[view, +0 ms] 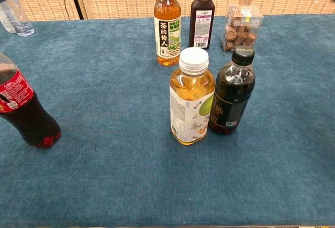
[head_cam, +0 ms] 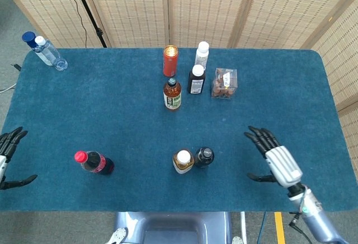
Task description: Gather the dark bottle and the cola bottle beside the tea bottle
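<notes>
The pale tea bottle point(head_cam: 183, 161) point(view: 191, 100) with a white cap stands near the table's front edge. The dark bottle point(head_cam: 204, 156) point(view: 233, 94) stands upright right beside it on its right, nearly touching. The cola bottle point(head_cam: 94, 162) point(view: 23, 110) with a red cap stands far off at the front left. My right hand point(head_cam: 278, 163) hovers open to the right of the dark bottle, well apart from it, holding nothing. At the left edge of the head view my left hand point(head_cam: 4, 160) is open, left of the cola bottle. Neither hand shows in the chest view.
At the back middle stand a brown tea bottle point(head_cam: 172, 93) point(view: 167, 24), a red can point(head_cam: 170, 60), a purple-labelled bottle point(head_cam: 196, 80) point(view: 202, 19), a white bottle point(head_cam: 202, 54) and a clear snack box point(head_cam: 225, 83) point(view: 242, 28). Two water bottles point(head_cam: 45, 51) stand at the back left corner.
</notes>
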